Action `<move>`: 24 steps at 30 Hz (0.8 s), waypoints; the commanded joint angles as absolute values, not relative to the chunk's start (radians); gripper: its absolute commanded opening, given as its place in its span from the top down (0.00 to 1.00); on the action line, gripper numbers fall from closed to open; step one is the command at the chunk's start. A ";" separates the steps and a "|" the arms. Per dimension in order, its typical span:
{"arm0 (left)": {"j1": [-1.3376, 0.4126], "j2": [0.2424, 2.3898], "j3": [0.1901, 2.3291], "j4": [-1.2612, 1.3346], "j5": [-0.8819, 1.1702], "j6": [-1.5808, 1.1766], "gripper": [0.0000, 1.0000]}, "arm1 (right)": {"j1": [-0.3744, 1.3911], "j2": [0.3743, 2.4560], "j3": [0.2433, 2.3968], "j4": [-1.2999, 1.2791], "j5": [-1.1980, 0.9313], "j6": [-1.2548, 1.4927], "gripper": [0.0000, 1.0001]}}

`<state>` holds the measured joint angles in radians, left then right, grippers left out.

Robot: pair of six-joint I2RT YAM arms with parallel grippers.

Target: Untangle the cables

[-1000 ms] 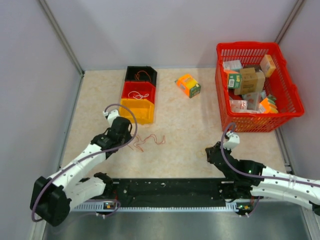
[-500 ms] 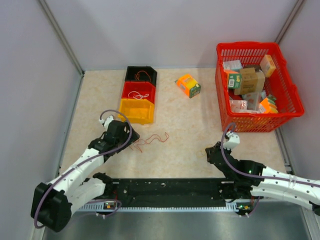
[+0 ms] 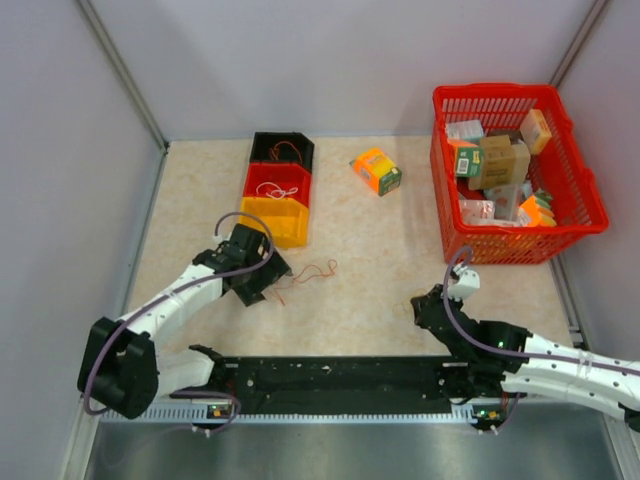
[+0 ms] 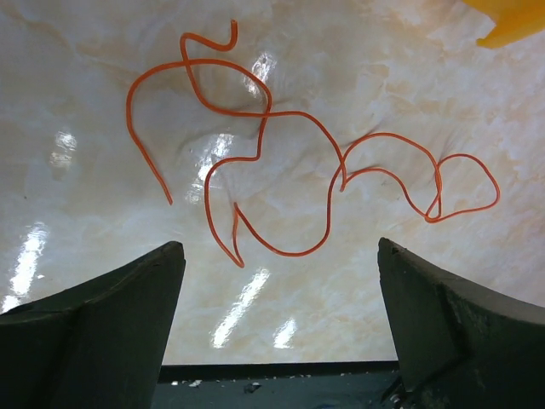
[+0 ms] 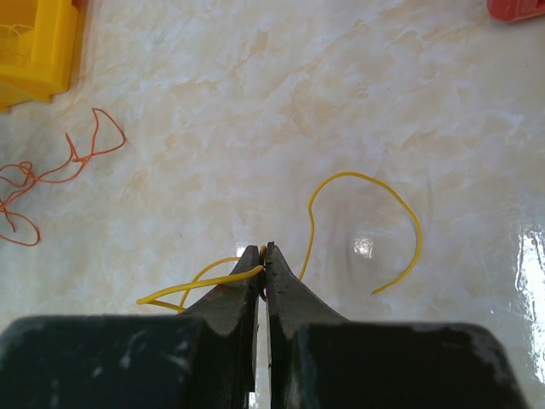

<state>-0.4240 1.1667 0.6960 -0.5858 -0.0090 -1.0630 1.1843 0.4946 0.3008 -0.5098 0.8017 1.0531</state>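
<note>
On the table, seen from above, the orange cables lay just beside the left gripper, near the yellow bin. The left wrist view showed that gripper's fingers spread, with the tangled loops beyond them. In the right wrist view, the right gripper pinched a yellow cable.

Bright, even overhead light; soft shadows, glare on the glossy table.

In the left wrist view, white glare streaks lie ahead of the left gripper and between its wide-apart fingers. The fingers are dark and softly blurred, while the orange cable beyond them is sharp. In the right wrist view, a small glare spot sits just ahead and right of the right gripper, with a broader streak far to its right. The yellow cable pinched at its tips is crisp. The top view is slightly soft, with faint shadows beside both arms.
</note>
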 commanded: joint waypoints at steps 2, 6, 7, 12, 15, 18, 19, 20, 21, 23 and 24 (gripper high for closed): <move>-0.422 1.273 0.735 -0.572 0.077 -1.164 0.02 | 1.193 0.474 0.288 -0.503 0.808 1.069 1.00; -0.426 1.357 0.767 -0.557 0.075 -1.192 0.03 | 1.193 0.472 0.288 -0.502 0.804 1.069 1.00; -0.429 1.365 0.772 -0.557 0.065 -1.201 0.05 | 1.193 0.472 0.287 -0.502 0.802 1.071 1.00; -0.433 1.408 0.801 -0.555 0.009 -1.206 0.06 | 1.193 0.471 0.281 -0.503 0.802 1.075 1.00; -0.433 1.437 0.805 -0.554 -0.020 -1.218 0.04 | 1.195 0.468 0.279 -0.502 0.802 1.077 1.00; -0.433 1.480 0.810 -0.567 -0.026 -1.248 0.14 | 1.195 0.466 0.281 -0.503 0.807 1.077 1.00; -0.433 1.500 0.825 -0.610 -0.037 -1.264 0.21 | 1.193 0.465 0.278 -0.502 0.807 1.077 1.00; -0.434 1.520 0.850 -0.621 -0.040 -1.261 0.26 | 1.195 0.466 0.279 -0.503 0.805 1.078 1.00; -0.434 1.535 0.860 -0.621 -0.040 -1.253 0.32 | 1.193 0.466 0.279 -0.503 0.807 1.078 1.00; -0.436 1.537 0.859 -0.612 -0.041 -1.256 0.45 | 1.195 0.463 0.276 -0.503 0.802 1.077 1.00; -0.436 1.528 0.856 -0.604 -0.047 -1.253 0.67 | 1.193 0.465 0.276 -0.502 0.802 1.077 1.00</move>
<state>-0.4297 1.5261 0.8318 -0.6048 -0.0086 -1.2373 1.1843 0.4774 0.2810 -0.5167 0.7914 1.0679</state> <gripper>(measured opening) 0.591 0.012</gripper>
